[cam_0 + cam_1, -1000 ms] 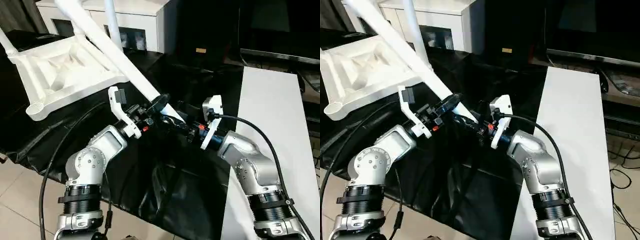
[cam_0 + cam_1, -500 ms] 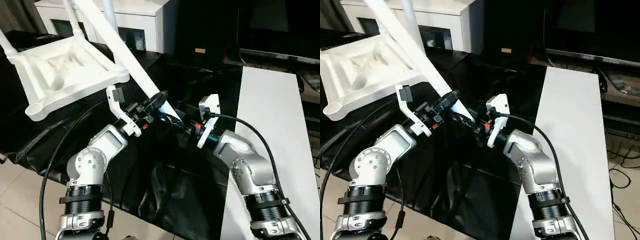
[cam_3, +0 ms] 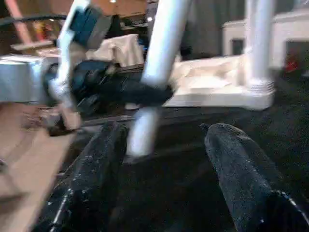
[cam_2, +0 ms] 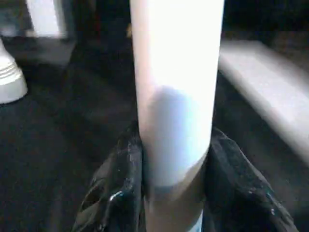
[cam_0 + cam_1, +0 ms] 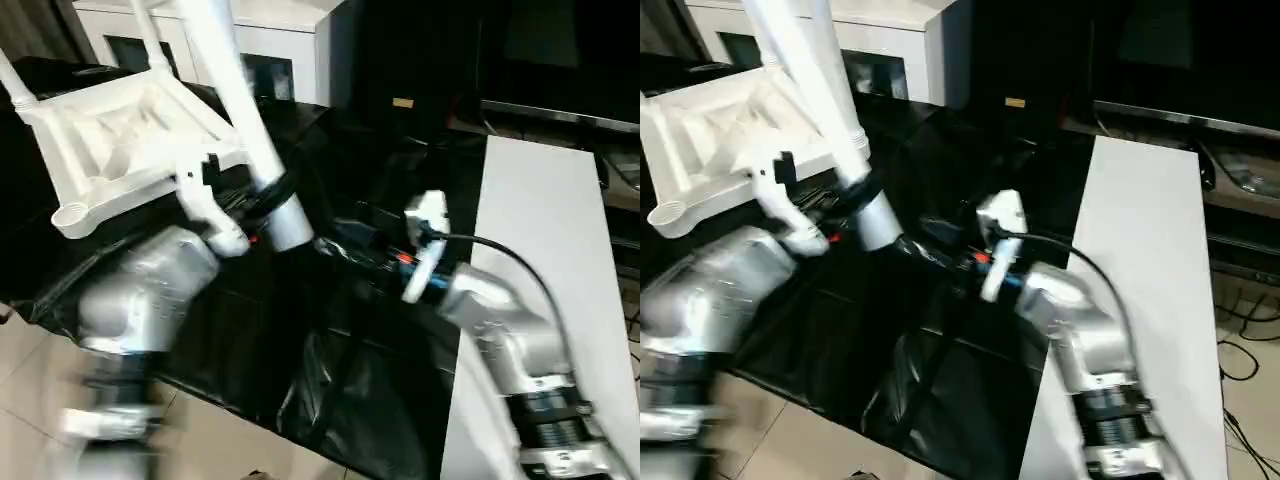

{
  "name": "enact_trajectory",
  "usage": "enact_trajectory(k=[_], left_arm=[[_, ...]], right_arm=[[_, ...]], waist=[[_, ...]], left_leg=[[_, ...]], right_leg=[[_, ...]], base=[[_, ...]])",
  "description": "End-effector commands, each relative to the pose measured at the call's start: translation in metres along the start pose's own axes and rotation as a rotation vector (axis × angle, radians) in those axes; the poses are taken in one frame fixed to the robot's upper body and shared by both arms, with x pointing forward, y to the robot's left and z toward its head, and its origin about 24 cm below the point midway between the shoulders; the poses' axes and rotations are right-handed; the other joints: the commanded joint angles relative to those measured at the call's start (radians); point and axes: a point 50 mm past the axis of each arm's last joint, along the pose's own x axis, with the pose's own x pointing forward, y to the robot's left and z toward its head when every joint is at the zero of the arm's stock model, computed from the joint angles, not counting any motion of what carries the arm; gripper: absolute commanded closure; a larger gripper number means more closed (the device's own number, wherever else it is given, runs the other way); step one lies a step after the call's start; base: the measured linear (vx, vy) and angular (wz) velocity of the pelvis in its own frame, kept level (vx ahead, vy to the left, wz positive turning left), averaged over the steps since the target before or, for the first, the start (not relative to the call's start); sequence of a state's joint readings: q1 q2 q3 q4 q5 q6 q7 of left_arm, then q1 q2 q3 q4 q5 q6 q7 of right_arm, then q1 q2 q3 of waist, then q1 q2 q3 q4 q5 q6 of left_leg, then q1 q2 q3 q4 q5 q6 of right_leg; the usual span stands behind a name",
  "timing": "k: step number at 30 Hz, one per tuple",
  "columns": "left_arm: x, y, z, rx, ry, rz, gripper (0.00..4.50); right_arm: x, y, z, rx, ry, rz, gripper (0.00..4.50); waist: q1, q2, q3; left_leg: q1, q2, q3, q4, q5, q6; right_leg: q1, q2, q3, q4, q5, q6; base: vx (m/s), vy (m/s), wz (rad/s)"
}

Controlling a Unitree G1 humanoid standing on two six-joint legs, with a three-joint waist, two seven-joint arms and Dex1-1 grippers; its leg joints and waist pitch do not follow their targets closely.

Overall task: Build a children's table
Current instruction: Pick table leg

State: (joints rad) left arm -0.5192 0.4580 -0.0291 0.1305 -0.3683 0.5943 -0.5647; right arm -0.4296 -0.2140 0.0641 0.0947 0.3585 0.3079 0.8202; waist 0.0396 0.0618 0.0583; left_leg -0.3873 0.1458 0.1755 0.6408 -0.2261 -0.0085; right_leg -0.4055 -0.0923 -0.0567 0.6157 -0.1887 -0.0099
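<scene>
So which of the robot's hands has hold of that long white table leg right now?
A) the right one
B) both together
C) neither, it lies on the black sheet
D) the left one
D: the left gripper has a black finger on each side of the white leg, while the right gripper has its fingers spread with nothing between them, a little way off from the leg.

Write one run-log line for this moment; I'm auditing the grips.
left claw: shut on long white tapered plastic table leg | right claw: open, holding nothing | upturned white ribbed plastic tabletop: on black sheet
</scene>
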Motion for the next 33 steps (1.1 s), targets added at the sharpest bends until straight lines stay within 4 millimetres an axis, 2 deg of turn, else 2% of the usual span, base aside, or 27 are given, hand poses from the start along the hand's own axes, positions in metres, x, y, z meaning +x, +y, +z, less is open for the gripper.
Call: enact_trajectory(k=[1,2,3,4,5,6,9,13,16,17,18,19,20,22,23,25,26,29,31,33], left_arm=[[-0.001,-0.001,-0.001,0.103,0.093,-0.029,3.01],[-0.007,0.007,0.000,0.168,0.153,-0.023,3.01],[-0.010,0.011,0.000,0.201,0.184,-0.018,3.01],[-0.013,0.017,0.001,0.245,0.220,-0.002,3.02],[-0.013,0.017,0.001,0.245,0.220,-0.002,3.02],[-0.016,0.023,0.004,0.288,0.257,0.013,3.02],[-0.021,0.033,0.017,0.433,0.332,0.042,3.02],[-0.019,0.033,0.023,0.527,0.371,0.036,3.02],[-0.018,0.030,0.025,0.616,0.421,0.002,3.02],[-0.017,0.029,0.025,0.638,0.436,-0.011,3.02],[-0.017,0.029,0.025,0.638,0.436,-0.011,3.02],[-0.017,0.027,0.024,0.652,0.452,-0.026,3.02],[-0.017,0.026,0.024,0.654,0.457,-0.032,3.02],[-0.017,0.026,0.022,0.652,0.466,-0.042,3.02],[-0.017,0.026,0.021,0.652,0.468,-0.043,3.02],[-0.018,0.026,0.019,0.658,0.480,-0.051,3.02],[-0.018,0.026,0.018,0.661,0.483,-0.053,3.02],[-0.019,0.025,0.016,0.669,0.498,-0.067,3.02],[-0.022,0.023,0.014,0.700,0.526,-0.099,3.02],[-0.022,0.023,0.014,0.708,0.526,-0.103,3.02]], right_arm=[[0.007,-0.005,0.019,-0.150,-0.033,-0.027,1.24],[0.011,-0.006,0.028,-0.319,-0.021,-0.048,1.16],[0.014,-0.006,0.032,-0.412,-0.016,-0.054,1.16],[0.016,-0.005,0.036,-0.521,0.001,-0.042,1.02],[0.016,-0.005,0.036,-0.521,0.001,-0.042,0.93],[0.020,-0.004,0.040,-0.633,0.015,-0.043,0.88],[0.030,-0.003,0.049,-0.906,0.076,-0.059,0.69],[0.035,-0.010,0.044,-1.043,0.166,-0.068,0.33],[0.040,-0.023,0.038,-1.235,0.262,-0.089,0.19],[0.042,-0.027,0.038,-1.293,0.273,-0.110,0.17],[0.042,-0.027,0.038,-1.293,0.273,-0.110,0.17],[0.043,-0.034,0.044,-1.336,0.252,-0.163,0.17],[0.044,-0.036,0.046,-1.351,0.245,-0.178,0.17],[0.046,-0.038,0.053,-1.389,0.201,-0.216,0.17],[0.046,-0.038,0.054,-1.394,0.194,-0.222,0.17],[0.049,-0.042,0.055,-1.436,0.184,-0.253,0.17],[0.050,-0.042,0.055,-1.443,0.185,-0.258,0.17],[0.052,-0.046,0.054,-1.479,0.191,-0.271,0.17],[0.055,-0.054,0.046,-1.548,0.262,-0.260,0.17],[0.055,-0.056,0.043,-1.560,0.285,-0.252,0.17]], waist=[[0.002,-0.002,-0.073],[0.001,-0.002,-0.073],[0.001,0.001,-0.073],[-0.001,0.009,-0.071],[-0.003,0.005,-0.069],[-0.005,0.010,-0.070],[-0.006,0.013,-0.069],[-0.009,0.011,-0.068],[-0.012,0.010,-0.071],[-0.012,0.001,-0.071],[-0.012,0.005,-0.074],[-0.012,-0.011,-0.073],[-0.010,-0.003,-0.076],[-0.011,-0.002,-0.074],[-0.011,-0.007,-0.075],[-0.011,-0.004,-0.073],[-0.011,-0.007,-0.073],[-0.012,-0.008,-0.072],[-0.015,-0.005,-0.070],[-0.017,-0.006,-0.070]], left_leg=[[0.023,0.071,-0.029,-0.088,-0.037,0.049],[0.024,0.070,-0.028,-0.087,-0.041,0.042],[0.023,0.067,-0.029,-0.087,-0.046,0.022],[0.023,0.064,-0.028,-0.087,-0.062,0.012],[0.023,0.064,-0.027,-0.087,-0.073,0.008],[0.023,0.062,-0.027,-0.086,-0.081,0.007],[0.027,0.063,-0.030,-0.089,-0.114,-0.014],[0.023,0.065,-0.030,-0.089,-0.149,-0.025],[0.020,0.062,-0.030,-0.087,-0.120,-0.023],[0.018,0.062,-0.028,-0.084,-0.103,-0.016],[0.019,0.061,-0.028,-0.082,-0.091,-0.014],[0.015,0.062,-0.025,-0.080,-0.072,0.002],[0.016,0.062,-0.027,-0.078,-0.059,0.003],[0.015,0.061,-0.025,-0.077,-0.044,0.014],[0.015,0.062,-0.025,-0.076,-0.040,0.021],[0.017,0.063,-0.024,-0.076,-0.048,0.028],[0.018,0.064,-0.023,-0.076,-0.050,0.027],[0.018,0.063,-0.024,-0.078,-0.068,0.015],[0.019,0.062,-0.023,-0.080,-0.101,-0.001],[0.017,0.063,-0.023,-0.079,-0.112,-0.009]], right_leg=[[0.046,-0.058,0.040,-0.050,-0.100,-0.238],[0.046,-0.058,0.041,-0.048,-0.096,-0.242],[0.042,-0.056,0.037,-0.048,-0.108,-0.233],[0.046,-0.058,0.040,-0.047,-0.105,-0.238],[0.045,-0.056,0.041,-0.051,-0.110,-0.237],[0.048,-0.057,0.042,-0.049,-0.106,-0.239],[0.047,-0.053,0.039,-0.051,-0.124,-0.245],[0.054,-0.057,0.042,-0.049,-0.122,-0.267],[0.055,-0.054,0.039,-0.045,-0.081,-0.279],[0.058,-0.056,0.042,-0.044,-0.063,-0.284],[0.058,-0.057,0.041,-0.041,-0.057,-0.289],[0.063,-0.058,0.043,-0.043,-0.040,-0.290],[0.061,-0.060,0.042,-0.037,-0.037,-0.294],[0.061,-0.057,0.041,-0.038,-0.025,-0.298],[0.061,-0.057,0.041,-0.036,-0.027,-0.298],[0.059,-0.055,0.040,-0.038,-0.038,-0.298],[0.058,-0.055,0.040,-0.038,-0.040,-0.297],[0.057,-0.055,0.040,-0.040,-0.070,-0.298],[0.054,-0.052,0.039,-0.043,-0.099,-0.294],[0.057,-0.054,0.041,-0.041,-0.095,-0.290]], base=[[0.000,0.000,0.00],[0.000,0.000,0.00],[0.000,0.000,0.00],[0.000,0.000,0.00],[0.000,0.000,0.00],[0.000,0.000,0.00],[0.000,0.000,0.00],[0.000,0.000,0.00],[0.000,0.000,0.00],[0.000,0.000,0.00],[0.000,0.000,0.00],[0.000,0.000,0.00],[0.000,0.000,0.00],[0.000,0.000,0.00],[0.000,0.000,0.00],[0.000,0.000,0.00],[0.000,0.000,0.00],[0.000,0.000,0.00],[0.000,0.000,0.00],[0.000,0.000,0.00]])
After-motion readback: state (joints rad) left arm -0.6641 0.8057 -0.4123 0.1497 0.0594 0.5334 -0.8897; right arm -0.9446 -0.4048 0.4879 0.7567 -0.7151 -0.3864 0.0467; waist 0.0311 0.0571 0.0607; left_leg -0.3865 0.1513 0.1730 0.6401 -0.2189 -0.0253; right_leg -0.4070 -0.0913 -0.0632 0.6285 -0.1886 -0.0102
